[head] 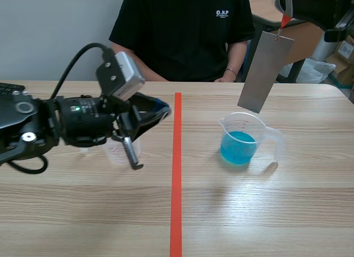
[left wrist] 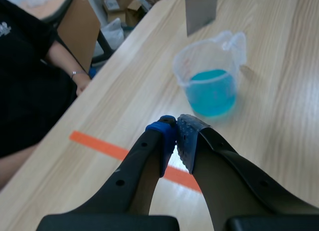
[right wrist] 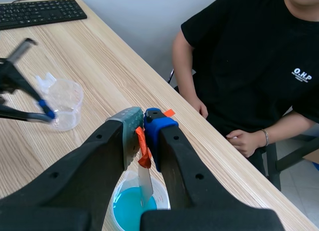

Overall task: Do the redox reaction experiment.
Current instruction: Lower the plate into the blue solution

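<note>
My right gripper (right wrist: pixel 143 126), closed on the tab (right wrist: pixel 143 150) of the plate (head: pixel 264 71) above the right cup (head: pixel 240 139), should lower it straight and slowly, while my left gripper (left wrist: pixel 177 131) moves closed and empty.

White "O.H.P" on the black shirt (head: pixel 182 30) — smaller line beneath unreadable.

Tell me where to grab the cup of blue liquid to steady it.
I'd take the handle, which sticks out on the cup's side away from the left arm. Come in level from that side, not from above: the metal plate in the right gripper hangs over the mouth, and the cup stands upright with blue liquid.
</note>
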You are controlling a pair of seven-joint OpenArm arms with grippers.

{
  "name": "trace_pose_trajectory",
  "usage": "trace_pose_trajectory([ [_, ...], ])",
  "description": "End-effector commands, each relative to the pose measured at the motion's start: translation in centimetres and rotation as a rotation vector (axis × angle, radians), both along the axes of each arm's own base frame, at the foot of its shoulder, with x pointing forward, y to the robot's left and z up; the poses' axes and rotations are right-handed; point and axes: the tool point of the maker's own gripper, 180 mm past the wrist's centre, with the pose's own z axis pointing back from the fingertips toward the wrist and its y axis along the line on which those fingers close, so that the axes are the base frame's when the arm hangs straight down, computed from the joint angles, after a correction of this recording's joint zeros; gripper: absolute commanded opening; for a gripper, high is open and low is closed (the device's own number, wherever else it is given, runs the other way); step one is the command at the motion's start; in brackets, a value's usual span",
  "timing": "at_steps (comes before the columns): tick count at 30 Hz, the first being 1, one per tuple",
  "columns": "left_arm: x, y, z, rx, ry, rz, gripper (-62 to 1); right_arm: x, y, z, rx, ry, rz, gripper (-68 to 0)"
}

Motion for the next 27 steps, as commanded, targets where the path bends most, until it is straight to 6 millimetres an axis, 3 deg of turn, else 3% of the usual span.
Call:
trace_pose_trajectory([
  [1, -0.4, 2.2, -0.2, -0.002, 0.024, 0.045, -56.0, -0.1, 0.0, 1.1, -0.003, -0.034, 0.01, -66.0],
  [8, -4.7, 11.8, -2.7, 0.055, 0.206, 0.234, -56.0, -0.2, 0.0, 0.9, 0.0, -0.03, 0.011, -66.0],
  [16, -9.4, 20.3, -7.0, 0.209, 0.326, 0.501, -56.0, 0.0, -0.1, 0.0, 0.012, -0.007, 0.005, -66.0],
  [20, -12.4, 23.1, -8.5, 0.262, 0.386, 0.608, -56.0, 0.3, -0.3, -0.7, 0.025, 0.007, -0.002, -66.0],
  [27, -16.6, 26.1, -9.8, 0.304, 0.45, 0.746, -56.0, 0.8, -0.2, -2.1, 0.029, 0.017, 0.001, -66.0],
])
